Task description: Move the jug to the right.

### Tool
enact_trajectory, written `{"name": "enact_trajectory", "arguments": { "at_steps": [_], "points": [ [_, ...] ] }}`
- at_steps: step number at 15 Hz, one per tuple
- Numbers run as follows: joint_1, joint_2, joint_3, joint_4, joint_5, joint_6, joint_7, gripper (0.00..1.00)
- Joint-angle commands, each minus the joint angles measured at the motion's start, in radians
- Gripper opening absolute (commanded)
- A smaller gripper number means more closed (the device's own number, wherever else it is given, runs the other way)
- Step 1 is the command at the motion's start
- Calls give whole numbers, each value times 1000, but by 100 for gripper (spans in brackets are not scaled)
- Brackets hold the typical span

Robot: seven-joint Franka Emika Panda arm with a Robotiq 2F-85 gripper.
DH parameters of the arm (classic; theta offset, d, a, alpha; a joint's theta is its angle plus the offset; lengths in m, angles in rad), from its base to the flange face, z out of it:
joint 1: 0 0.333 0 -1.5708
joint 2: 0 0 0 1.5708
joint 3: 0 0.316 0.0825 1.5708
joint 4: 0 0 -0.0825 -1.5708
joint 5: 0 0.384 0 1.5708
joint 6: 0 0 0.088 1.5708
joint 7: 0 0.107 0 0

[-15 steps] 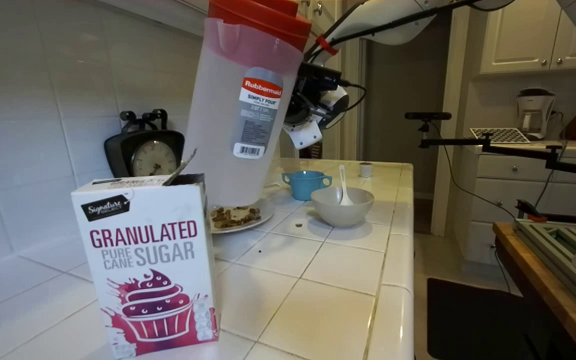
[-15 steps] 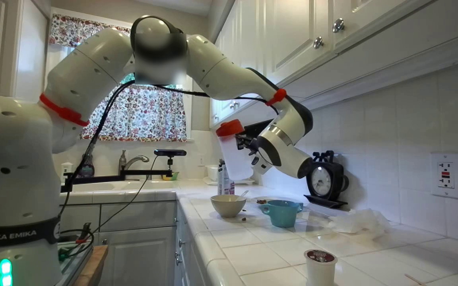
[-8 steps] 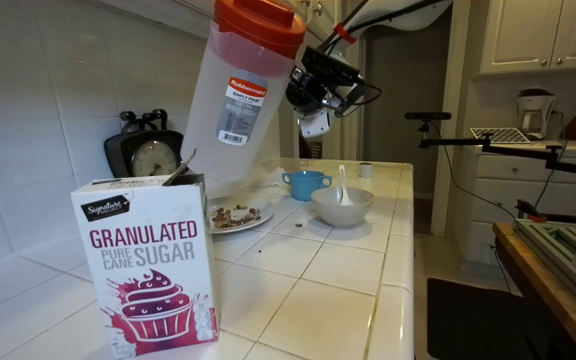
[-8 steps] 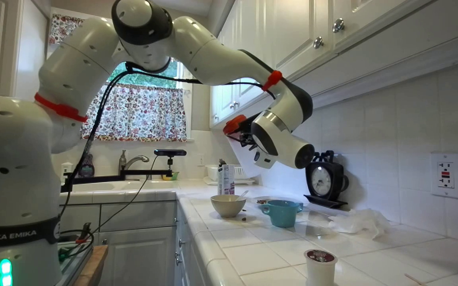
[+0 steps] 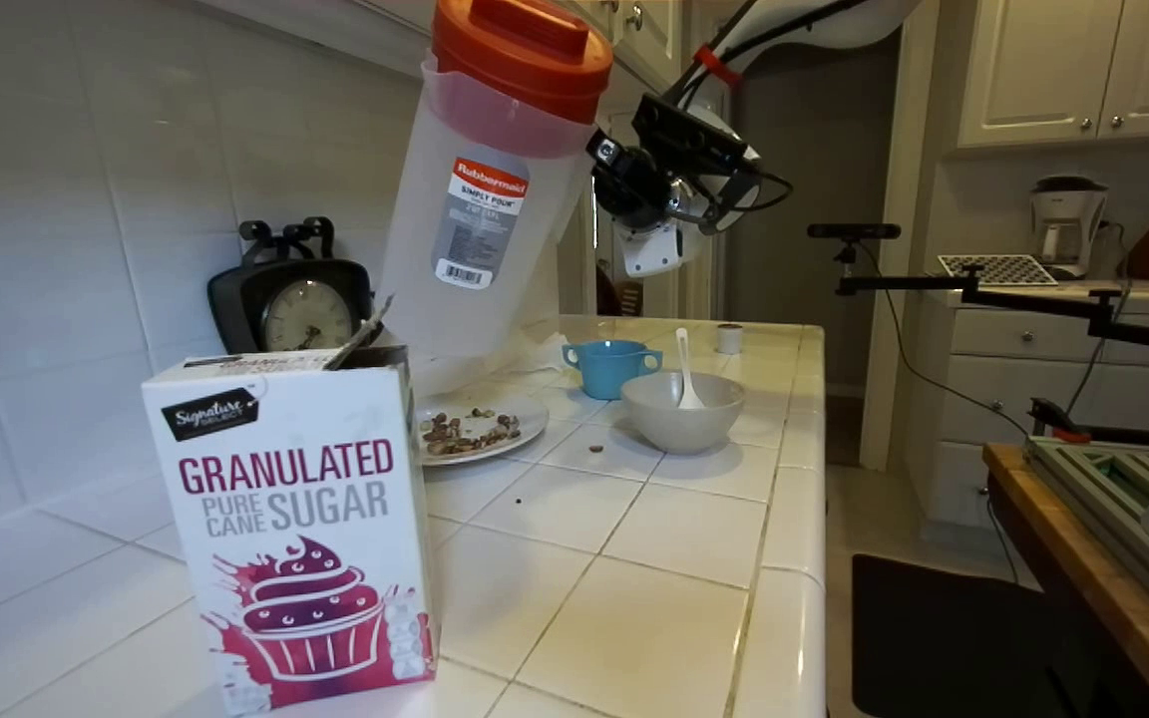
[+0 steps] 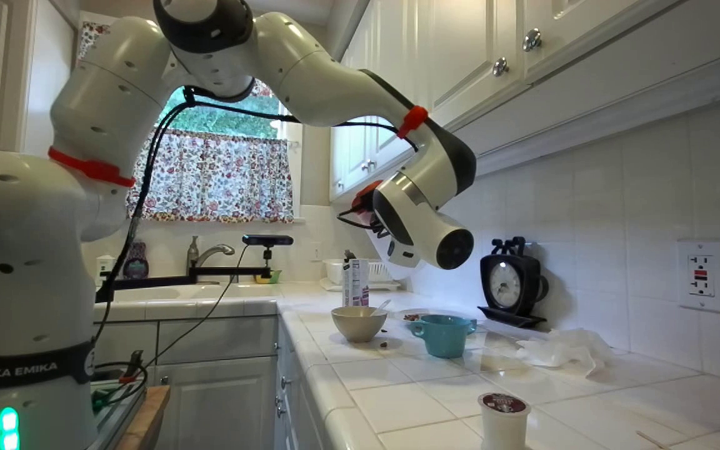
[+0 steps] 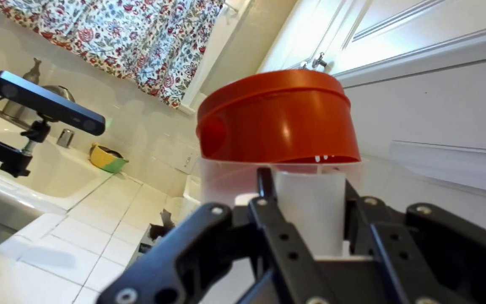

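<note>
The pincer (image 7: 309, 200) is clamped on the white handle (image 7: 310, 219) of the jug (image 5: 485, 214), one finger (image 7: 265, 184) along each side. The jug hangs tilted above the tabletop (image 5: 674, 538), its red-orange lid (image 5: 525, 65) uppermost. In an exterior view the jug appears above and right of a sugar box (image 5: 290, 538). Lower in the same view lies a plate (image 5: 535, 427) of brown pieces (image 5: 465, 436). A blue two-handled cup (image 5: 612, 371) stands near a pale bowl (image 5: 674, 424) holding a white spoon (image 5: 686, 369). A black dial scale (image 6: 505, 281) stands beside the tiled wall (image 6: 597, 250).
</note>
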Motion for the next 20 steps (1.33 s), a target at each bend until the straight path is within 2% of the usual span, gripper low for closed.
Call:
{"name": "enact_trajectory", "arguments": {
  "at_steps": [1,12,20],
  "points": [
    [-7,-53,0,-80,94,26,-31,9],
    [-72,-100,-51,-256,284,28,-22,9],
    [-135,-109,-74,-365,522,0,-5,9]
  ]
}}
